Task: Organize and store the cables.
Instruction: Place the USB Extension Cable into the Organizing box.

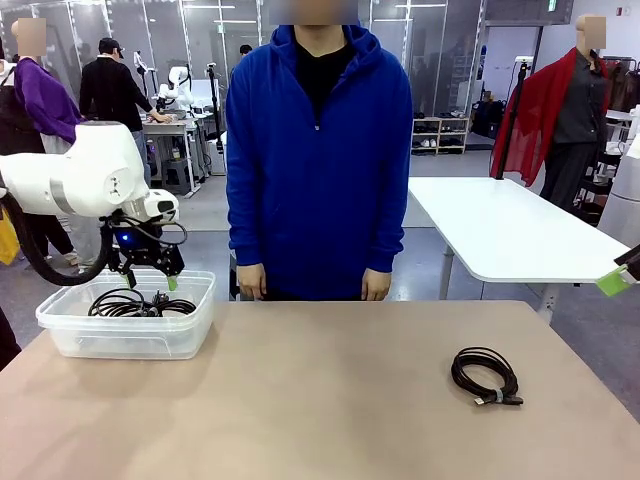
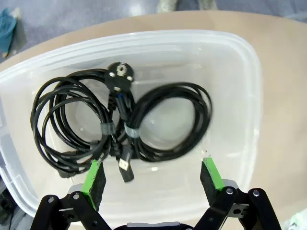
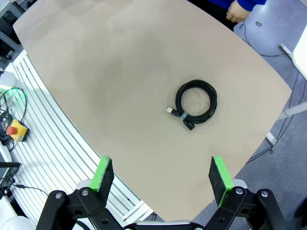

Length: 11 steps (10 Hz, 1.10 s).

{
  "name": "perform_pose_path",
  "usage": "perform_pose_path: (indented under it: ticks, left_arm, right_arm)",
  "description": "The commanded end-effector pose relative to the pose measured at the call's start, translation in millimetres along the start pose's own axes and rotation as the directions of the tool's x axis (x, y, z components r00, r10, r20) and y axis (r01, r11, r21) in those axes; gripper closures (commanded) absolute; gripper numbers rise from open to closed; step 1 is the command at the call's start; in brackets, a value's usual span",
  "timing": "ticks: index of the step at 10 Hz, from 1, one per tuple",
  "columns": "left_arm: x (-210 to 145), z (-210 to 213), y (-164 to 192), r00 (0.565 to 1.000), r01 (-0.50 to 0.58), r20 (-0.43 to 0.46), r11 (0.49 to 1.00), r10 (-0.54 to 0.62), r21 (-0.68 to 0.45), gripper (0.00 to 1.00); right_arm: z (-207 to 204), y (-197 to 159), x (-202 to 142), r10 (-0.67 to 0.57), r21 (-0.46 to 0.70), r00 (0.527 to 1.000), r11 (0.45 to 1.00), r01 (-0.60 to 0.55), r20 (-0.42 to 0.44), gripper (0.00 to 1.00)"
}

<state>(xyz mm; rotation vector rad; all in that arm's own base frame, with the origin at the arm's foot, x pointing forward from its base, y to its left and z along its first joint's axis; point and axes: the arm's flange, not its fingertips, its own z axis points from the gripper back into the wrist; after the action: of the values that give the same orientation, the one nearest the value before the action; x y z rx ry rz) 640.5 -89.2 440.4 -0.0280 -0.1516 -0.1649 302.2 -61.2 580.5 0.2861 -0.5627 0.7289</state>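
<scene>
Two coiled black cables lie in a clear plastic bin (image 1: 125, 335) at the table's left. In the left wrist view one coil (image 2: 67, 122) carries a round power plug and the other (image 2: 168, 120) ends in slim connectors. My left gripper (image 2: 151, 179) hangs open just above the bin (image 2: 240, 48), holding nothing; the front view shows it (image 1: 150, 275) over the bin's far rim. Another coiled cable (image 1: 485, 375) rests alone on the table's right side. My right gripper (image 3: 161, 175) is open high up, off to the right of that cable (image 3: 196, 101), and one of its green pads (image 1: 615, 281) shows at the picture's right edge.
A person in a blue hoodie (image 1: 320, 150) stands at the far edge with both hands down near the tabletop; one hand (image 3: 237, 9) shows in the right wrist view. A second white table (image 1: 500, 225) stands behind on the right. A red stop button (image 3: 14, 129) sits off the table's edge.
</scene>
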Motion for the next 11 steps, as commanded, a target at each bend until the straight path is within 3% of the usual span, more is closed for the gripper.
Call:
perform_pose_path:
  ticks: [1,3,6,9,11]
  left_arm:
    - [-49,32,2,0.992,0.128,0.017,0.988,-0.127,-0.086,0.00]
    - [-95,63,-8,0.956,0.283,0.110,0.953,-0.272,-0.103,0.00]
    - [-164,104,-6,0.865,0.495,0.144,0.864,-0.480,-0.095,0.00]
    - [-215,147,7,0.824,0.543,0.212,0.839,-0.525,-0.037,0.00]
    - [-226,155,9,0.813,0.546,0.273,0.836,-0.514,-0.054,0.00]
  right_arm:
    - [0,2,1,-0.006,0.008,1.000,1.000,0.006,0.011,0.00]
    - [0,2,1,-0.006,0.008,1.000,1.000,0.006,0.011,0.00]
    - [0,2,1,-0.006,0.008,1.000,1.000,0.006,0.011,0.00]
    - [0,2,1,-0.006,0.008,1.000,1.000,0.006,0.011,0.00]
    - [0,2,1,-0.006,0.008,1.000,1.000,0.006,0.011,0.00]
